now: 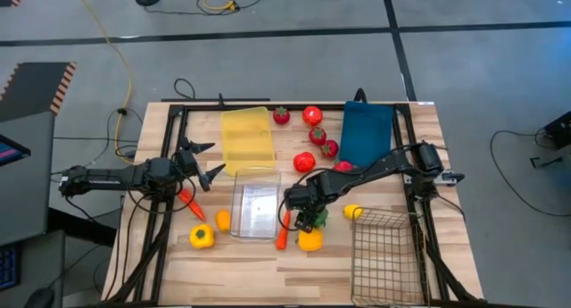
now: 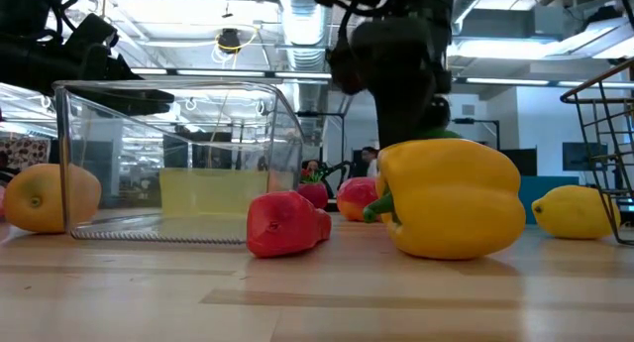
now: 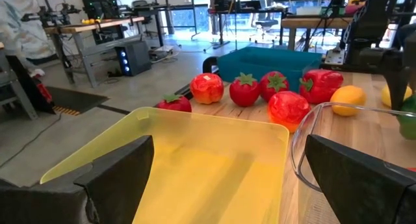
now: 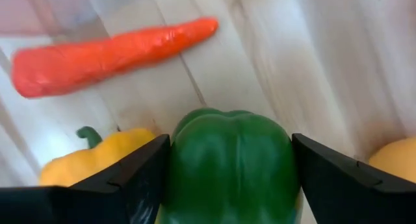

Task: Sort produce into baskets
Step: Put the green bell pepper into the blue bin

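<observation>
Right gripper point(image 4: 227, 178) above table middle, fingers either side of green pepper point(image 4: 229, 162), touching its flanks. Pepper held up off table beside yellow pepper point(image 4: 91, 160), carrot point(image 4: 107, 55) just beyond, clear bin point(image 1: 255, 206) near. Left gripper point(image 1: 207, 161) spread wide, hovering beside yellow bin point(image 1: 247, 134). Wire basket point(image 1: 385, 254) nearby.

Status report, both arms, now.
Right gripper holding up the green pepper, fingers either side. Left gripper open, idle beside the yellow bin. Yellow pepper and carrot close by.
</observation>
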Motion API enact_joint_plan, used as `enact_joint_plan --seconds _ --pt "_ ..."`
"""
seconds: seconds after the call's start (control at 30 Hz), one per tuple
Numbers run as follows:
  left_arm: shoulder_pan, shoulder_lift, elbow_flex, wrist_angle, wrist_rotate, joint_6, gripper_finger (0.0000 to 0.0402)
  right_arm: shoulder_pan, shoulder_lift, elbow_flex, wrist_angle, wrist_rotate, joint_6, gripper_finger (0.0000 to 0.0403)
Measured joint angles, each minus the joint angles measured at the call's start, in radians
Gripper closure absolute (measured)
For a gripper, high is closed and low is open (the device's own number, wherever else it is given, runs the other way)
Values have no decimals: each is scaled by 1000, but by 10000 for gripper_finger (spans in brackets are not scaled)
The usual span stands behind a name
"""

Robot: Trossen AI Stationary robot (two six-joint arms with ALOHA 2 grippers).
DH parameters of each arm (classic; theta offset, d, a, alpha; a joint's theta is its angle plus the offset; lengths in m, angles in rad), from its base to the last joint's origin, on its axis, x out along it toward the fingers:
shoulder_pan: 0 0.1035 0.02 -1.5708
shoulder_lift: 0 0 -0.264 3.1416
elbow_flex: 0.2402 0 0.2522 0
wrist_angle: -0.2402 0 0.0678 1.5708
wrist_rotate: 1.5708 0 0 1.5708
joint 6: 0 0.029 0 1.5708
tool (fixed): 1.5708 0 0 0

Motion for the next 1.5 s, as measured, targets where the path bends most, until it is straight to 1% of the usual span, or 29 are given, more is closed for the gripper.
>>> enact_joint_plan --seconds 0.37,0.43,0.5,0.67,0.8,0.97,1.2,1.33,1.5 --pt "0 0 0 0 0 0 13 -31 -198 0 -5 13 -1 76" --pt "0 0 0 0 0 0 13 -43 -240 0 -14 40 -1 76" --pt "0 0 0 0 0 0 13 -61 -276 0 -39 97 -6 76" --pt "0 0 0 0 0 0 13 -148 -351 0 -152 203 -53 76" --pt "0 0 0 0 0 0 13 -268 -381 0 -253 240 -102 76" --pt "0 0 0 0 0 0 13 -444 -375 0 -288 251 -211 76" --pt "0 0 0 0 0 0 13 -677 -306 0 -320 227 -321 76" --pt "0 0 0 0 0 0 13 -789 -243 0 -318 223 -364 76" --pt "0 0 0 0 0 0 13 -896 -166 0 -308 216 -391 76"
